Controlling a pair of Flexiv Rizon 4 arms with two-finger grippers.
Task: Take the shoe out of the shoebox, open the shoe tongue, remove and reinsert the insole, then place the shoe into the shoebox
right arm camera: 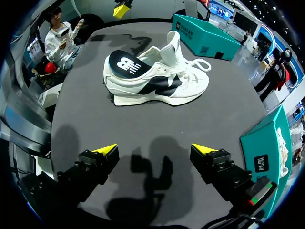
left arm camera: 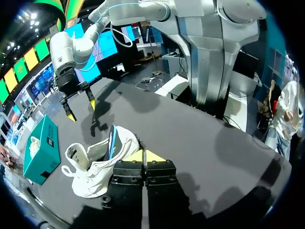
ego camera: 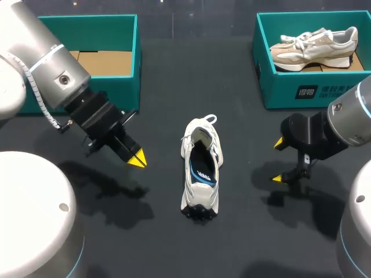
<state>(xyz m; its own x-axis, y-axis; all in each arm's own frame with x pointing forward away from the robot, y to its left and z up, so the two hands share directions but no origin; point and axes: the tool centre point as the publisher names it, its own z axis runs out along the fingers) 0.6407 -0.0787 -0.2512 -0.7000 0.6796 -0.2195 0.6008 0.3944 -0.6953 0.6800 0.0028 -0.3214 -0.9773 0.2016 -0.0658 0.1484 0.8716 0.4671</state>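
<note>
The white shoe [ego camera: 200, 168] lies mid-worktop [ego camera: 174, 75], insole [right arm camera: 127, 64] lifted at the heel, seemingly within reach of both the left gripper [ego camera: 137, 159], closed on nothing, and the right gripper [ego camera: 279, 161], spread wide and empty.

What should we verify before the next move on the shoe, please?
1. Shoe upright on the table: ok.
2. Tongue raised: ok.
3. Insole fully seated: not ok, heel end sticks out.
4. Right gripper open and empty: ok.
5. Left gripper open: not ok, shut on nothing.
6. Left shoebox free for the shoe: ok where visible.
</note>
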